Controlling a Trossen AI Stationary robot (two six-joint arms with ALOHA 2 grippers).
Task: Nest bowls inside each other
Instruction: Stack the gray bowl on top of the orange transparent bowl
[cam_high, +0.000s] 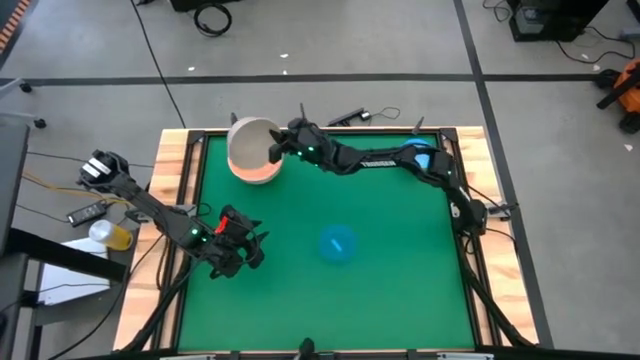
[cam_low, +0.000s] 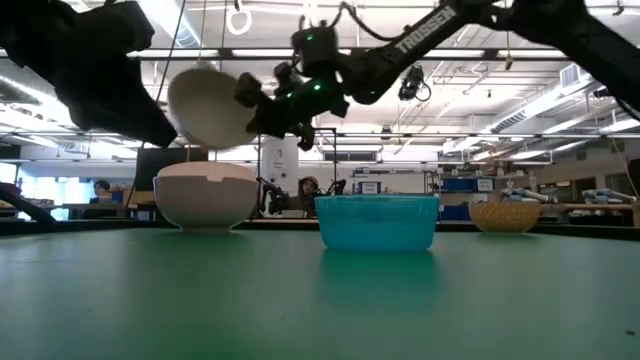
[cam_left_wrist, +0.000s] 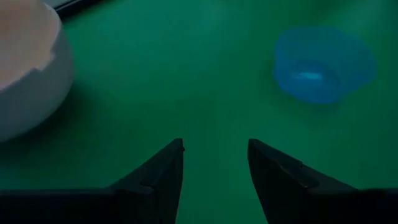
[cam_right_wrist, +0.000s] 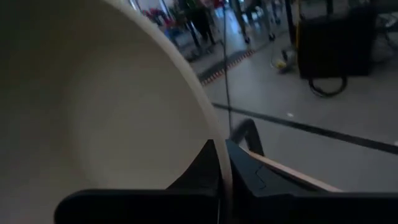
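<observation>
My right gripper (cam_high: 274, 147) reaches along the table's far edge to its far left corner, shut on a pale beige bowl (cam_high: 248, 140). The bowl hangs tilted (cam_low: 208, 104) above a white bowl (cam_low: 205, 196) with a tan inside (cam_high: 260, 172), which sits on its base on the green mat. A blue bowl (cam_high: 337, 243) sits upright at the table's middle. Another blue bowl (cam_high: 424, 156) shows partly under the right arm. My left gripper (cam_high: 250, 248) hovers open over the mat's left near part, with nothing between its fingers (cam_left_wrist: 168, 168). My right gripper pinches the beige bowl's rim (cam_right_wrist: 219, 155), one finger inside the bowl and one outside. The fingers come nearly level from the table's right side. The bowl is lifted clear and tipped on its side above the white bowl.
A wooden rim (cam_high: 185, 150) frames the green mat. A tan patterned bowl (cam_low: 505, 214) shows at the far right in the low view. A cup and a remote (cam_high: 100, 225) lie off the table's left side. Bare mat lies between the left gripper and the middle blue bowl.
</observation>
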